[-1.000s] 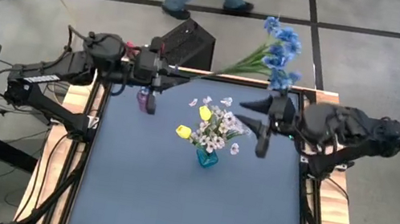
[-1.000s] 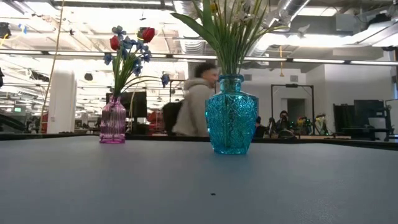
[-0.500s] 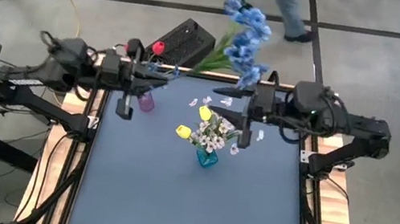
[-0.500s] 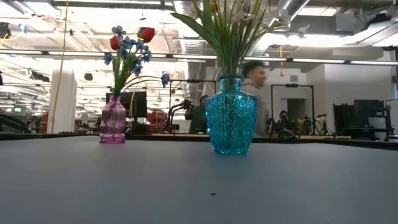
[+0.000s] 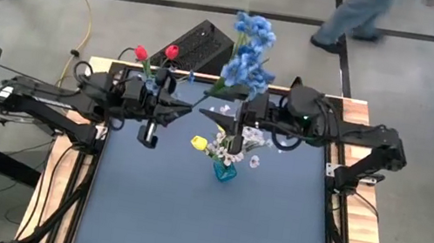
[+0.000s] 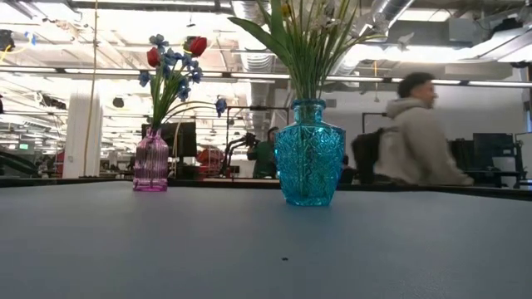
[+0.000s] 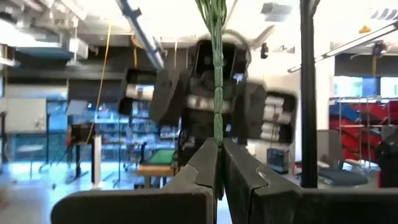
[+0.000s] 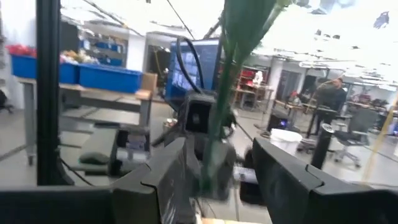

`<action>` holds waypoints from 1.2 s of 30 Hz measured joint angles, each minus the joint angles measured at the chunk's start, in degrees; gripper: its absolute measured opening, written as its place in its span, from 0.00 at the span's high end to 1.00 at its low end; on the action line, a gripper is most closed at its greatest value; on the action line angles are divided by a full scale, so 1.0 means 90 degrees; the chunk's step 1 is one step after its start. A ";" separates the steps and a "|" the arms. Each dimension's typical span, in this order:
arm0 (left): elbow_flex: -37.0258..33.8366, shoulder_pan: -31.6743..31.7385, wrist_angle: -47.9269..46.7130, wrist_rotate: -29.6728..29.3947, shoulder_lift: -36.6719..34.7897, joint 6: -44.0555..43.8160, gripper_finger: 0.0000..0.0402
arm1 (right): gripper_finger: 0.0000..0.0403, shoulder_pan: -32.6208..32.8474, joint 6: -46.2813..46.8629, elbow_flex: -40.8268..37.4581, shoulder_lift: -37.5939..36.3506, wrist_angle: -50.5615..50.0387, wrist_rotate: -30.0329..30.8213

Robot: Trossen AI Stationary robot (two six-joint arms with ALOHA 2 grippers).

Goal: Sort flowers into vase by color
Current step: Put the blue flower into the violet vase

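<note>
A blue-blossom sprig (image 5: 248, 54) on a thin green stem (image 7: 217, 93) rises over the table's far middle, with my left gripper (image 5: 184, 109) shut on the stem. My right gripper (image 5: 221, 124) faces it, open. Its fingers stand on either side of the same stem (image 8: 225, 99); whether they touch it I cannot tell. A pink vase (image 6: 151, 159) with red tulips (image 5: 140, 53) and blue sprigs stands at the far left, partly under my left arm. A teal vase (image 5: 223, 172) in the middle holds white sprigs and yellow tulips (image 5: 198, 142). My left gripper pinches the blue sprig's green stem (image 7: 217, 132) between its two shut fingers, low on the stem. The fingers come from the table's left, slanting upward, and lie across the stem. The sprig stands up from the fingers, clear of the table and both vases.
A black box (image 5: 203, 44) sits on the floor just past the table's far edge. A person (image 5: 359, 13) walks beyond it and shows to the right of the teal vase in the low view (image 6: 411, 137). The blue table top (image 5: 208, 226) lies bare toward the near edge.
My right gripper has travelled toward the table's left, up to the sprig's stem. My left gripper has sunk a little and tipped its fingers upward, keeping hold. The blue sprig has swung from slanting toward the far right to standing nearly upright, its blossoms moving left.
</note>
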 joint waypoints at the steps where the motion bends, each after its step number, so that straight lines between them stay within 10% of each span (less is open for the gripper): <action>1: -0.0062 0.0000 0.0006 -0.0042 0.0003 -0.0041 1.00 | 0.47 -0.0027 0.0054 0.0000 0.0016 0.0047 -0.0123; 26: -0.0094 0.0002 0.0366 -0.0085 0.0139 -0.0105 0.99 | 0.93 -0.0187 0.0481 -0.0002 0.0206 0.0269 -0.0301; 36: -0.0092 -0.0017 -0.1086 -0.0239 -0.0464 0.0068 0.69 | 0.93 -0.0239 0.0910 0.0005 -0.0047 -0.0948 -0.0250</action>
